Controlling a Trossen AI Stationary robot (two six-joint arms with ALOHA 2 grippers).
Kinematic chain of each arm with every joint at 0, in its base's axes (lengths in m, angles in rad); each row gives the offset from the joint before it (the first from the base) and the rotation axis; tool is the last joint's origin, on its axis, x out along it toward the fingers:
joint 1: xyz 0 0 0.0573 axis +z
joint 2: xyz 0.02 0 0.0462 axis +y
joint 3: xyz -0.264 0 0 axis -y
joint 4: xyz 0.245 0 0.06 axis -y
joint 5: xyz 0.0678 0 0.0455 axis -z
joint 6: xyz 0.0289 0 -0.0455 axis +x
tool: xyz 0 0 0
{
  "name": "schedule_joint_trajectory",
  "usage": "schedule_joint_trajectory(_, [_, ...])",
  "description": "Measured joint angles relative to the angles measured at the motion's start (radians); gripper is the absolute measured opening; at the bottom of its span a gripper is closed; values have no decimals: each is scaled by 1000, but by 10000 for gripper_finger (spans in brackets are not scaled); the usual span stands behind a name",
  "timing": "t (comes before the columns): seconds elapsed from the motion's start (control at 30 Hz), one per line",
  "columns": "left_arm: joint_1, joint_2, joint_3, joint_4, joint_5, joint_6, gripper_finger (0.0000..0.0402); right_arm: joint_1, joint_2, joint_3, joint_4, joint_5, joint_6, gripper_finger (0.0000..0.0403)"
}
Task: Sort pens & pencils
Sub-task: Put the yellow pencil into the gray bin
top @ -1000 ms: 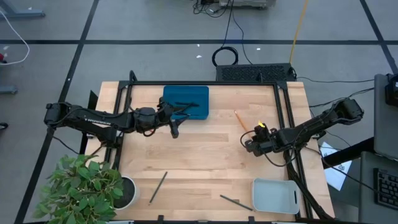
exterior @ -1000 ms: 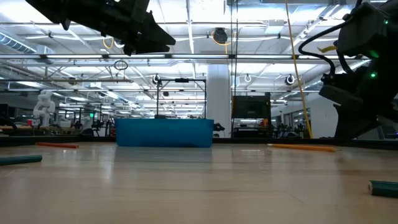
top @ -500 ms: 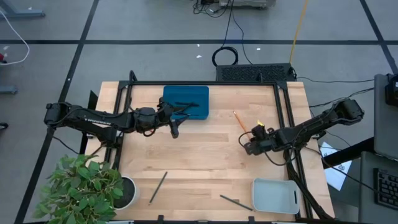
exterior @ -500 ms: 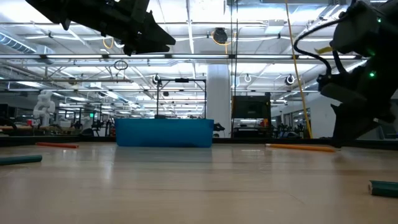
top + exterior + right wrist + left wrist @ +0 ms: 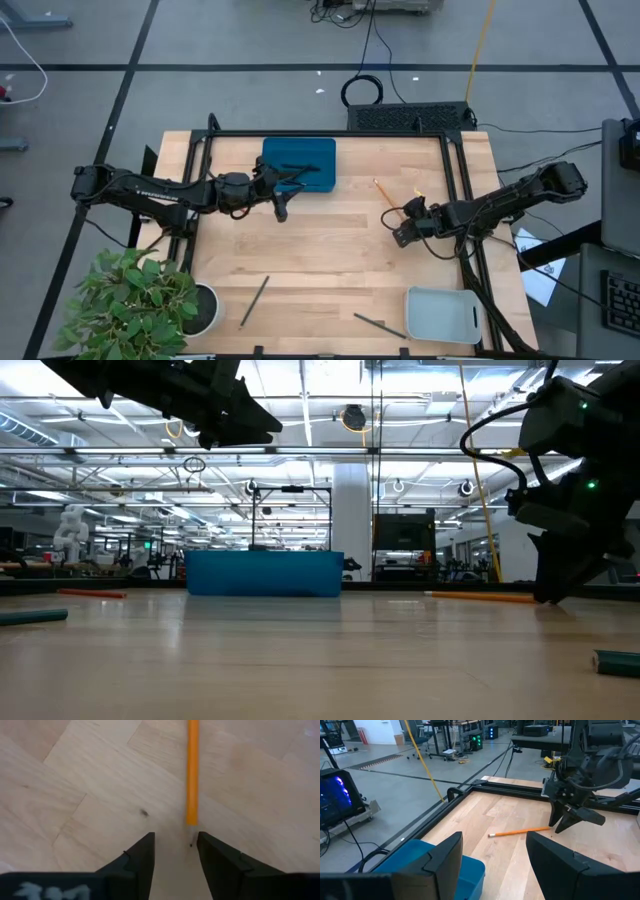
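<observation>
Right gripper [image 5: 174, 851], parted and empty, is lined up on the orange pencil [image 5: 192, 770]; next, close on its tip.

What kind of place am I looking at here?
Probably a robotics lab in a large industrial hall: a framed wooden table with two robot arms, open ceiling trusses with strip lights, and more rigs and screens on the concrete floor behind.

Grey floor [image 5: 240, 40] crossed by dark lines; bright ceiling lights [image 5: 300, 430] overhead.
</observation>
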Motion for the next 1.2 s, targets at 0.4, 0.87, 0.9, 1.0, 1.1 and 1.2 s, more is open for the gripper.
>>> schedule_joint_trajectory(0.4, [0,0,0,0,0,0,225,-39,11,2,-4,-3,-39,107])
schedule_joint_trajectory(0.87, [0,0,0,-1,0,0,225,-81,11,0,-4,1,-90,22])
schedule_joint_trajectory(0.9, [0,0,0,-1,0,0,225,-81,11,0,-4,2,-90,13])
schedule_joint_trajectory(1.0, [0,0,0,-1,0,0,225,-82,11,0,-2,7,-94,5])
schedule_joint_trajectory(1.1, [0,0,0,-1,0,0,225,-82,11,0,-2,7,-101,3])
schedule_joint_trajectory(1.2, [0,0,0,-1,0,0,225,-82,11,-1,-3,6,-109,2])
